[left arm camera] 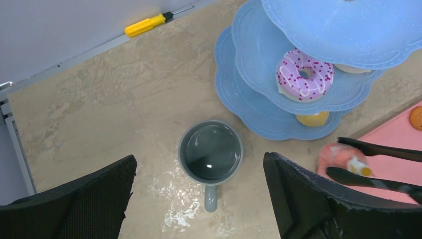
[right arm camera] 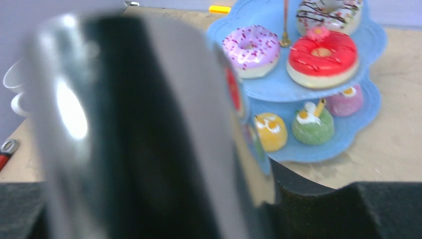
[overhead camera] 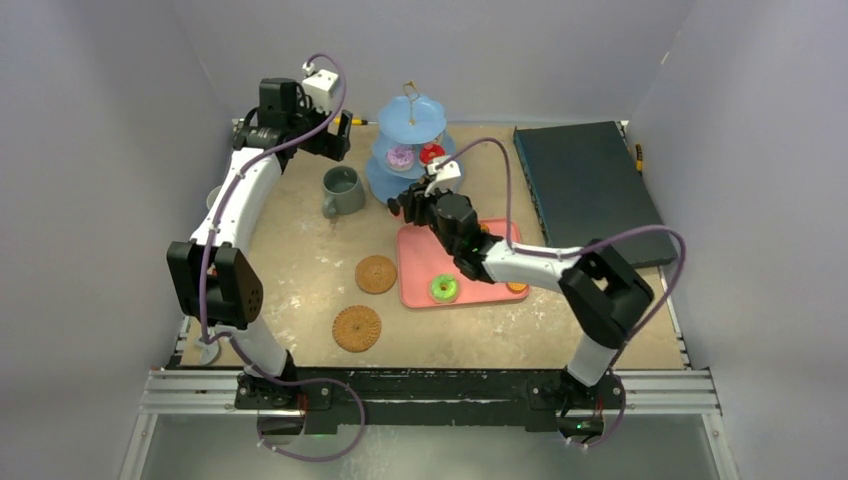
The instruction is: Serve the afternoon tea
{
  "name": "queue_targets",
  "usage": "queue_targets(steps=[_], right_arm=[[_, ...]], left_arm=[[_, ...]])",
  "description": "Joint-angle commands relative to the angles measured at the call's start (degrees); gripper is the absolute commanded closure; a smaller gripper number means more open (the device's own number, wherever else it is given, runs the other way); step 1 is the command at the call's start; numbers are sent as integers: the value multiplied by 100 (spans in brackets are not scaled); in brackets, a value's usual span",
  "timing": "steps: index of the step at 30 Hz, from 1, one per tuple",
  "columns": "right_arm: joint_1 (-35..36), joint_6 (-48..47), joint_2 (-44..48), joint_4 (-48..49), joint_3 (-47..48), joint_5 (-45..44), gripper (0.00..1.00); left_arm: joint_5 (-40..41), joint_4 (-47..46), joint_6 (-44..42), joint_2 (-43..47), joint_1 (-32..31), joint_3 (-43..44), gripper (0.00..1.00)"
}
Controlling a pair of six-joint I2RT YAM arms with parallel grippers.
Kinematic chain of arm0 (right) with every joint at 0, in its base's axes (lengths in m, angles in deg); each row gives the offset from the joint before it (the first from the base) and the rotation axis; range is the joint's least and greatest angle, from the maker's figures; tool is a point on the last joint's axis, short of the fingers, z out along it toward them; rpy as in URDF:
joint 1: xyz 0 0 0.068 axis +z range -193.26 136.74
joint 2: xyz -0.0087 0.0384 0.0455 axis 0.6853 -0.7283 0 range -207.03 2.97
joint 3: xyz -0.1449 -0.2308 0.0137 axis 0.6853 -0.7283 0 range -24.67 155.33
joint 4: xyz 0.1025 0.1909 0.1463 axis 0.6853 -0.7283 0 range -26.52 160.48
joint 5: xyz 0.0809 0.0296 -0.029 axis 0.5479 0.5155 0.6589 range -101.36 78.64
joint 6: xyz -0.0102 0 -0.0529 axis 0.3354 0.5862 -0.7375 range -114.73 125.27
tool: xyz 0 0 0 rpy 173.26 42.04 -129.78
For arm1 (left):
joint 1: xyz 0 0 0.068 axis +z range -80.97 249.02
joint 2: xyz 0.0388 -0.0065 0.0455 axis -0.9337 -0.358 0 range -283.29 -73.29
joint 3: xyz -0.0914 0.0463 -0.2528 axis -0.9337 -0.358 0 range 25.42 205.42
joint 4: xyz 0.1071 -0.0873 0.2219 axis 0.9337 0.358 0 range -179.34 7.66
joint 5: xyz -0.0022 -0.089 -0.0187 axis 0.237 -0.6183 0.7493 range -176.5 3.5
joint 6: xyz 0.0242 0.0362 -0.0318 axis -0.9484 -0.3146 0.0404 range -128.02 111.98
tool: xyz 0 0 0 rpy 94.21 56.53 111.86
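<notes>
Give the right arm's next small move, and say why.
Probably ease the black tongs forward to the blue stand's bottom tier. They pinch a pink cake just short of it, and bare tier shows beside the yellow cake.

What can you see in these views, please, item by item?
Stand: 1, blue, three tiers, back centre.
Tray: 1, pink, centre.
Tongs: 1, black, between tray and stand.
Doughnuts: 3, pink, red, white, stand's middle tier; 1, green, on tray.
Cupcakes: 3, yellow, green, mauve, bottom tier; 1, pink, in the tongs.
Orange pastry: at least 1, tray, partly hidden.
Mugs: 1 grey-green, left of stand; 1 white, far left, mostly hidden.
Coasters: 2, brown, left of tray.
Screwdriver: 1, yellow handle, back edge.
Slab: 1, dark, back right.
Left gripper: open, above the grey-green mug.
Right gripper: shut on the tongs, in front of stand.
</notes>
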Motion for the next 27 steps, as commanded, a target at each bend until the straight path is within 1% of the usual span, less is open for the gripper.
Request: queue_targets(steps=[1, 6, 10, 14, 27], right_arm=[[19, -291, -755, 601, 803, 249, 53], [11, -219, -1389, 806, 1314, 278, 53], [-5, -192, -1692, 1209, 1433, 48, 53], [-38, -73, -1917, 1551, 1470, -293, 53], [-281, 693, -2163, 2128, 1229, -660, 53]], left_arm=[[-117, -314, 17, 248, 106, -19, 1], [-139, -411, 42, 270, 135, -55, 1], [-144, -444, 37, 283, 153, -69, 1], [-125, -487, 68, 286, 173, -119, 1], [-241, -572, 47, 358, 205, -317, 1]])
